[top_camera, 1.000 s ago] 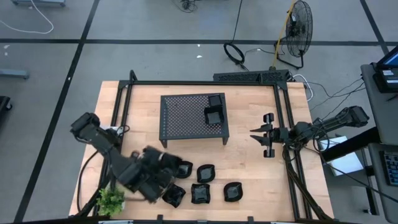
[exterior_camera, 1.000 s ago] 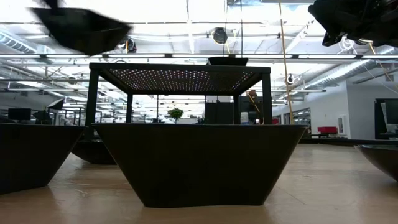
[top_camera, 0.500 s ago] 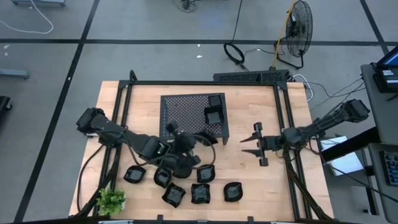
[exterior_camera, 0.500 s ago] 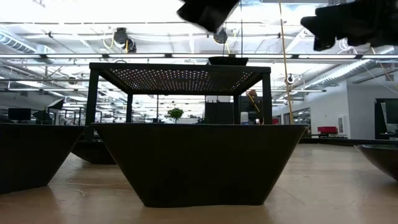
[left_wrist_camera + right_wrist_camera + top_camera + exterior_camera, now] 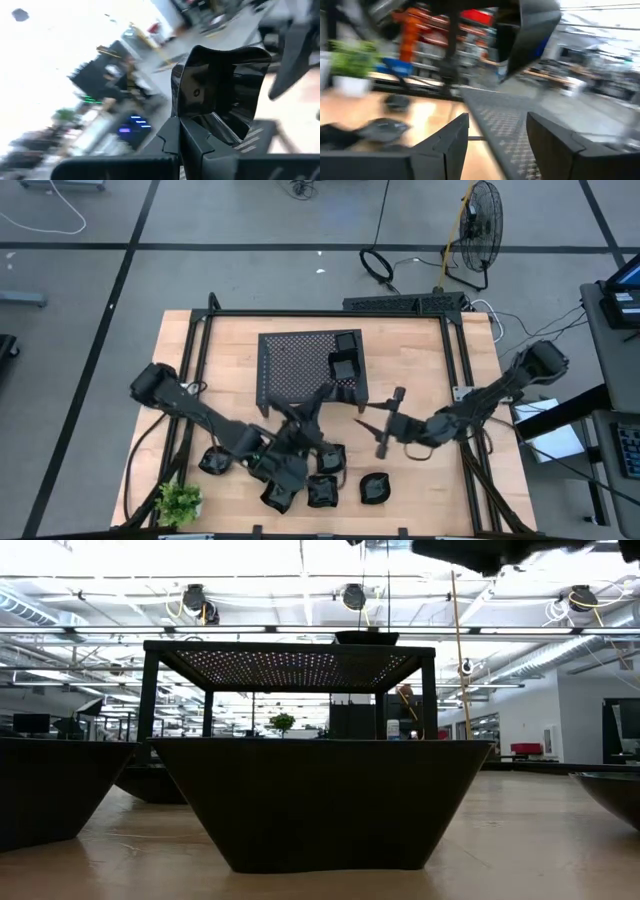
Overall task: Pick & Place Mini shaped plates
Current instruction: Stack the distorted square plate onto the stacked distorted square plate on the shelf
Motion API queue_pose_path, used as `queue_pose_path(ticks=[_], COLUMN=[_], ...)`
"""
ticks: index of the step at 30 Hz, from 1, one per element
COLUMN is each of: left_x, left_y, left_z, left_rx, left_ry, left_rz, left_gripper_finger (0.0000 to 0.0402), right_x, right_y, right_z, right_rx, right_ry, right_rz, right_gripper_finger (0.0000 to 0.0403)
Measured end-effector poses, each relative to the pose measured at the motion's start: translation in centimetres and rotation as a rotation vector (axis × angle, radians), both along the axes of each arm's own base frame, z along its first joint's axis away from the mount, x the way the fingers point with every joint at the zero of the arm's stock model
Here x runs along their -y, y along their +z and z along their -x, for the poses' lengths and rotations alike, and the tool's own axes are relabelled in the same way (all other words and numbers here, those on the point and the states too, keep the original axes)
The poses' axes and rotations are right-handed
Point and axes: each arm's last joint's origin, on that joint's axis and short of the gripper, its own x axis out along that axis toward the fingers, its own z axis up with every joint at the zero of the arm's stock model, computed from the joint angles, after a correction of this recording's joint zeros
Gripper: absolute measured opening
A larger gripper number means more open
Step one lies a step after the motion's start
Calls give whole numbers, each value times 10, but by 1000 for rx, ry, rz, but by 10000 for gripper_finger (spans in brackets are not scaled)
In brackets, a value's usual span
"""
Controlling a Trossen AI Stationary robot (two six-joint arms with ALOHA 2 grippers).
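My left gripper point(image 5: 305, 420) is shut on one glossy black square mini plate point(image 5: 220, 85), just in front of the near edge of the black perforated rack point(image 5: 305, 365). Two mini plates point(image 5: 345, 355) sit on the rack's right end. Several more point(image 5: 322, 490) lie on the table near its front edge; one of them point(image 5: 320, 800) fills the low view. My right gripper point(image 5: 385, 422) hovers open to the right of the held plate, fingers pointing toward it with nothing between them. In the right wrist view the held plate point(image 5: 530, 30) shows above the rack top. My left gripper pinches the plate's rim point(image 5: 182, 117) between its two shut fingers, at one side near a corner. The plate stands up beyond the fingertips, tilted, its hollow facing the wrist camera. It is lifted clear of the table and of the rack.
A small green plant point(image 5: 180, 502) stands at the near left corner. A black frame point(image 5: 455, 370) runs along the table's sides and far edge. Bare wood lies between the rack and my right arm.
My left gripper has carried the plate from the near left of the table toward the rack, rising out of the top of the low view. My right gripper has come from the table's right side toward the middle and a little nearer the front.
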Motion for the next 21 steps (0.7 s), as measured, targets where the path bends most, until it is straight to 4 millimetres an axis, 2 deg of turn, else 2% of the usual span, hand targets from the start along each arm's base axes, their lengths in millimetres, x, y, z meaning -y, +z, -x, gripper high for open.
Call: queue_pose_path(ticks=[2, 5, 12, 21], left_x=[9, 17, 26, 21], left_y=[-8, -16, -15, -9], left_z=[-3, -7, -3, -7], left_rx=[-38, -76, -31, -6], left_ry=[69, 72, 52, 71], left_rz=[-87, -122, -95, -78], left_gripper_finger=[0, 0, 0, 0], right_x=[-5, -10, -10, -5], right_y=[6, 13, 22, 23], right_z=[-11, -19, -21, -23], right_rx=[11, 71, 197, 219], right_ry=[-49, -48, -11, -26], right_rz=[13, 3, -32, -87], right_gripper_finger=[184, 184, 180, 161])
